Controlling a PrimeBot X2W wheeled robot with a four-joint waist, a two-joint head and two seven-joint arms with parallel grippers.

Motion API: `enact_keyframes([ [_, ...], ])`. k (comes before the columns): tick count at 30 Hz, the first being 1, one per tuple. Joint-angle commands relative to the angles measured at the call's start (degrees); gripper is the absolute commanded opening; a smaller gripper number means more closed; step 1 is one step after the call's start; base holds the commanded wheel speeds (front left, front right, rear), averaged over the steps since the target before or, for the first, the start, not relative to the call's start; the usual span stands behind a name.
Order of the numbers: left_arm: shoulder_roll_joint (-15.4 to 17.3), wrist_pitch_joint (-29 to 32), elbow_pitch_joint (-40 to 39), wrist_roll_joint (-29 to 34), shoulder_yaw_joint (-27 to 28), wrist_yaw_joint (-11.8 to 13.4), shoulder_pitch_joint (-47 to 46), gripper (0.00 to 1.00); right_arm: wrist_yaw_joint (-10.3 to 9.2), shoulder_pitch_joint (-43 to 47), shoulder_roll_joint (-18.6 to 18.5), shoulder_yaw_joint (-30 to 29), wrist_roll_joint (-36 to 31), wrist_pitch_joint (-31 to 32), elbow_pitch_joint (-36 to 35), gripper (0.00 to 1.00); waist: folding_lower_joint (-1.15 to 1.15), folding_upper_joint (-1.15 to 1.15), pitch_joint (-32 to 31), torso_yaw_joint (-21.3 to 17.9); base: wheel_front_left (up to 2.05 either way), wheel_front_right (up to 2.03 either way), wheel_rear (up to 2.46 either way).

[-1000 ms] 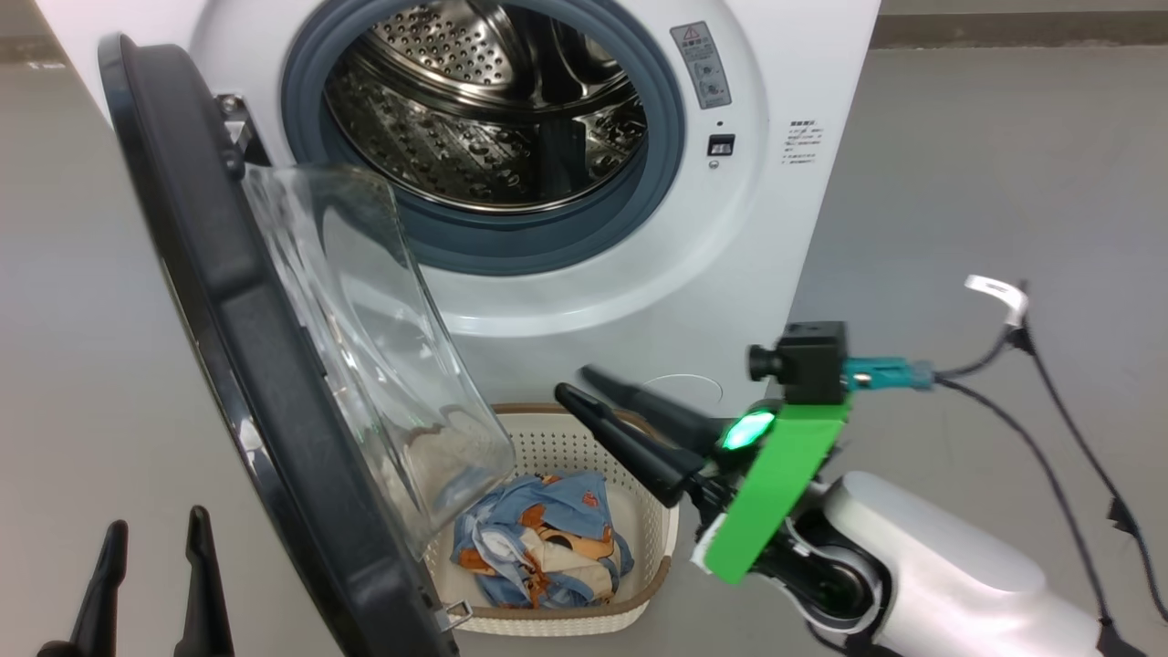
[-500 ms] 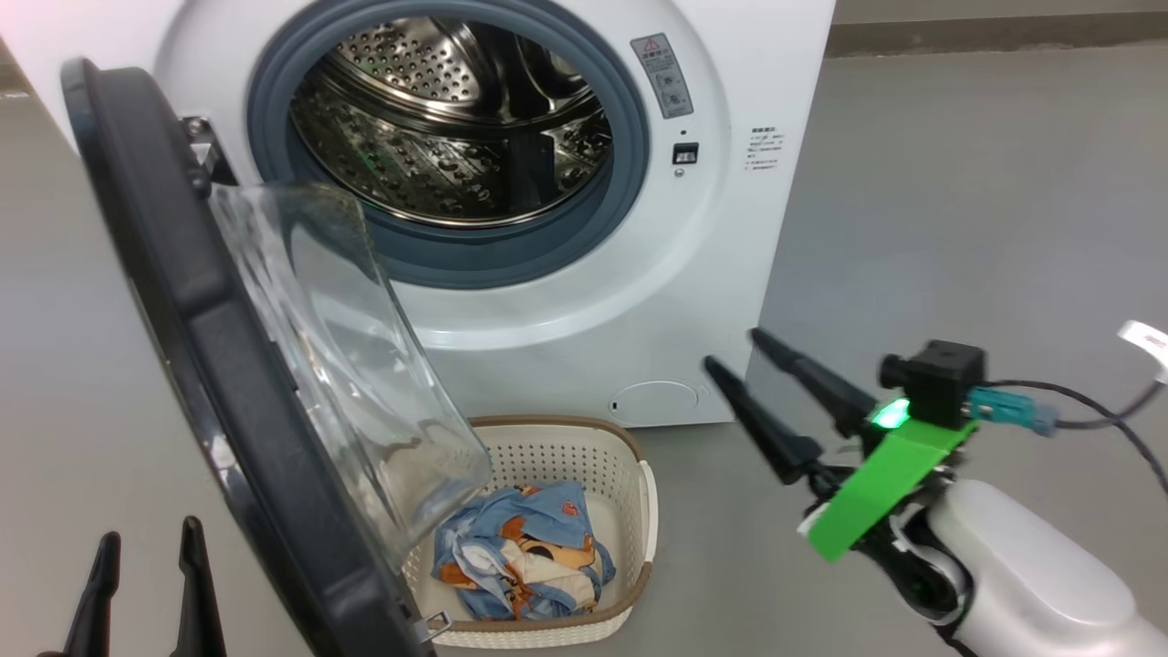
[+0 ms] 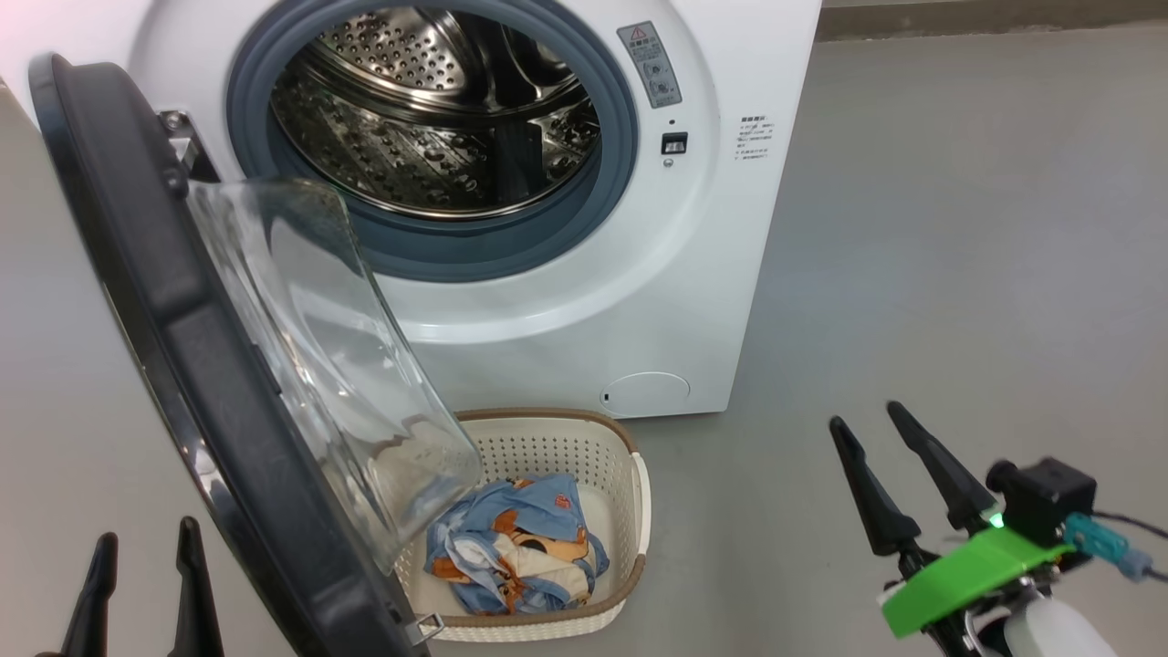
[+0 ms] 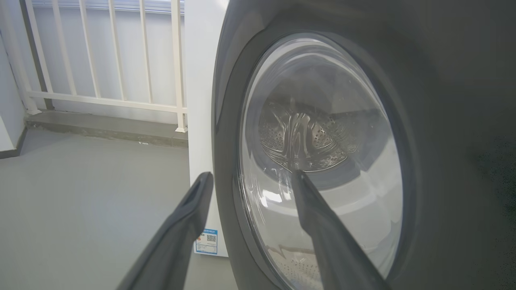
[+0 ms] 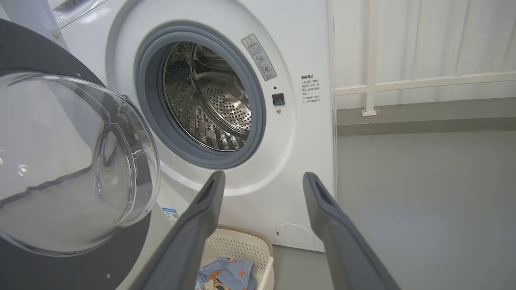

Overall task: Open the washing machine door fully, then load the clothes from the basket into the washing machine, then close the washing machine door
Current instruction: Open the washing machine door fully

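Beside the door [image 3: 182,301]: left gripper [image 3: 148,531] spread wide | right gripper [image 3: 865,414] wide too (holding nothing) | basket [image 3: 566,447] well apart, leftward

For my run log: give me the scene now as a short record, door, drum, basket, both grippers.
basket: on floor before washing machine, holding blue-orange clothes
washing machine door: open, glass bowl overhanging basket's left side
drum: steel, looks empty
left gripper: open, empty, by door's outer face
right gripper: open, empty, right of basket
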Motion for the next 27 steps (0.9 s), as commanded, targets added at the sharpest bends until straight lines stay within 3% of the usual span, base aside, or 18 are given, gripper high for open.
enact_keyframes([
  [1,0.7,-0.4,-1.2,0.7,2.1,-0.1,-1.5,1.00,0.09,1.6,0.9,-1.4,-2.3,-0.7,-2.2,1.00,0.00,0.00,0.1,0.0,0.00,0.00,0.00],
  [13,1.7,-0.4,-0.8,0.4,2.0,-0.1,-1.8,1.00,0.09,9.0,8.2,-11.9,-12.2,-0.7,-4.7,1.00,0.00,0.00,1.3,-0.5,0.00,0.00,0.00],
  [27,1.9,-0.4,-0.2,0.3,2.4,-0.1,-1.6,1.00,0.09,12.7,11.3,-15.6,-16.5,-0.7,-5.4,1.00,0.00,0.00,1.1,-0.2,0.00,0.00,0.00],
])
